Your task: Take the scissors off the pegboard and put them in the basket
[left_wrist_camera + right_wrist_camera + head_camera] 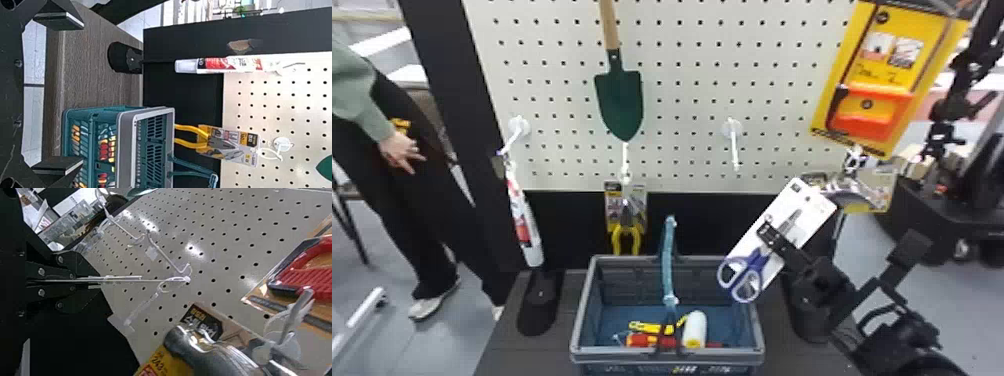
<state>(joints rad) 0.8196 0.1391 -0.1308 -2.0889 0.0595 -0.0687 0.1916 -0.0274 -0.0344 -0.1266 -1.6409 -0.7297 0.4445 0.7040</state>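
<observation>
One pair scissors [757,260] clamped in right pincer [770,234], near one basket [622,355]; left pincer [82,94] wide apart; one trowel [624,102].

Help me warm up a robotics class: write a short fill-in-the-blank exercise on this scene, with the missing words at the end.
The robot's ____ gripper holds the scissors by their card.
The pliers have ____ handles.
The green trowel hangs with its blade pointing ____.
The white cylinder lies ____ the basket.

Missing words: right; yellow; down; inside
</observation>
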